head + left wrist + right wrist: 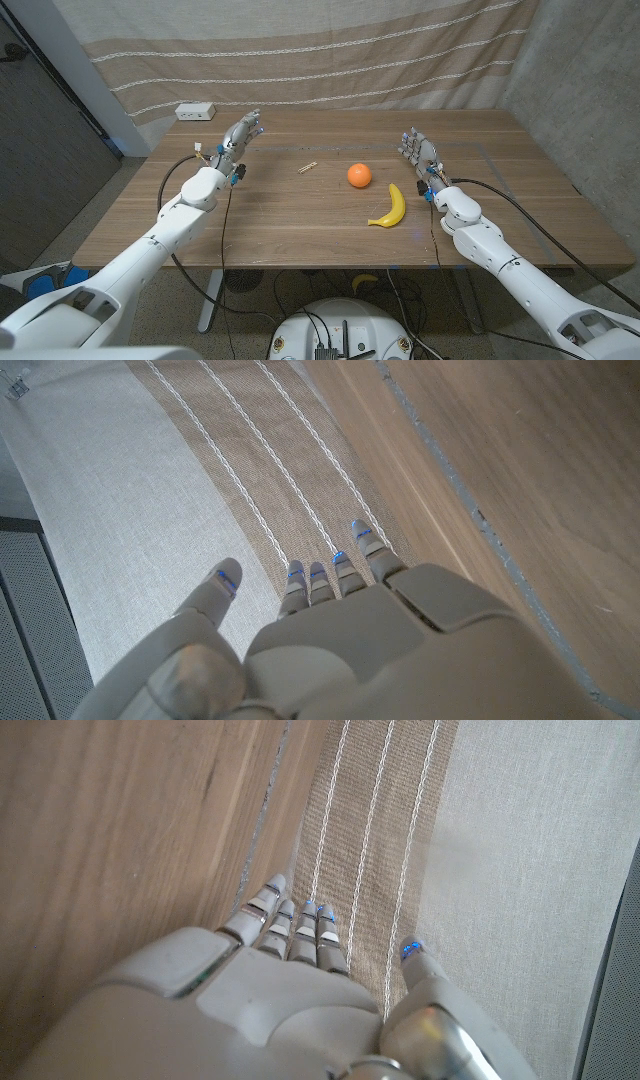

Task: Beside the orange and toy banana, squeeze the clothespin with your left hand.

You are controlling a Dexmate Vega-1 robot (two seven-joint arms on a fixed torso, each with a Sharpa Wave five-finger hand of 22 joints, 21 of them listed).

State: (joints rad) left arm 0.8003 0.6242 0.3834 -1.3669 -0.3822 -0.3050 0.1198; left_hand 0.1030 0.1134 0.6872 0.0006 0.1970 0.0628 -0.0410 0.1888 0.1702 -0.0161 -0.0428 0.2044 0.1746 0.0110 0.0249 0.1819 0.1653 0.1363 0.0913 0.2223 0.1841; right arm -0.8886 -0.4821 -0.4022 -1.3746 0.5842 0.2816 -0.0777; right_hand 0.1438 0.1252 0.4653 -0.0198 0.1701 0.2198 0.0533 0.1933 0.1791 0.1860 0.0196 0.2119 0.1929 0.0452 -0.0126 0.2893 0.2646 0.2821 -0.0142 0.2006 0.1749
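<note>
Wooden worktop (300,215) runs across your head view, and nearest you at its middle lies the yellow toy banana (389,207), curved, at about 5 o'clock from the orange (359,175) and just beside it without touching. At 9 o'clock from the orange, a little apart, sits the small pale clothespin (308,167), lying flat and untouched.

Your left hand (240,136) stands at 10 o'clock from the clothespin, well clear of it, its fingers (370,550) stretched out and slightly spread, holding nothing. Your right hand (418,152) is at 2 o'clock from the orange, also apart from it, fingers (300,930) extended side by side with the thumb set off, empty too.

Farther back, at the worktop's far left corner, rests a white box (195,111), and a striped beige curtain (300,50) hangs behind everything.

Both wrist views show you the palms of the hands, the blue-marked fingertips, the worktop's grain and the curtain's stripes; the fruit and the clothespin appear in the head view.
</note>
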